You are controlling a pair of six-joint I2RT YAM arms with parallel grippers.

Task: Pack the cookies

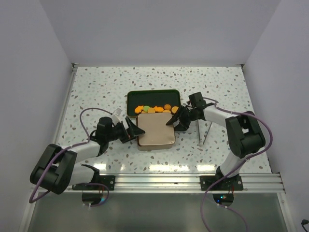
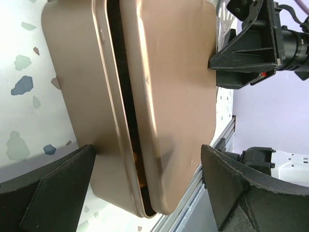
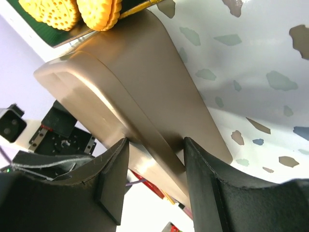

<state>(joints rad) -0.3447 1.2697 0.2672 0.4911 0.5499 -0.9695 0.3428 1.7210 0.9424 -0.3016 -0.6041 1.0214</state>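
Right gripper (image 3: pixel 154 150): pinching edge of tan lid (image 1: pixel 155 129). Left gripper (image 1: pixel 131 129): spread wide astride tin (image 2: pixel 72 87). Lid askew, gap open. Best lowered level, squared to rim before pressing. Cookies (image 1: pixel 154 109): on green tray (image 1: pixel 153 95) behind.

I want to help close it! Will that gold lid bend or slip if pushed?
It looks like stiff metal, so the lid probably won't bend. Its smooth, shiny top may be slippery; the right gripper pinches its edge. A gap shows between it and the tin, so a push could slide it.
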